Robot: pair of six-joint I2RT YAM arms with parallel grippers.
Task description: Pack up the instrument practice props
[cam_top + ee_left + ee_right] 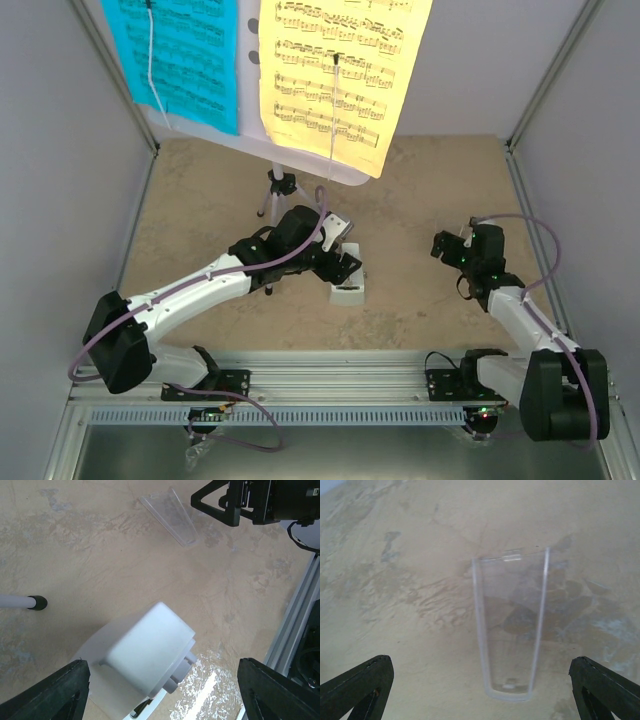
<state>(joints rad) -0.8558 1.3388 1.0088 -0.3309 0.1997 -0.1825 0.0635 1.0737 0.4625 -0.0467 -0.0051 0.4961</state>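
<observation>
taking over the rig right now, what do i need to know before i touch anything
The left gripper has its jaws open around the metronome, not closed on it.
The right gripper has its jaws open, above the clear cover lying flat on the table.
The cyan sheet and yellow sheet are on the upright music stand.
Done: nothing looks packed.
Left: metronome, both sheets, stand.

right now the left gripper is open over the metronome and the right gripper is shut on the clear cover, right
No. The right wrist view shows the right gripper open, with the clear cover lying untouched on the table beneath it. The left gripper is indeed open over the metronome.
</observation>
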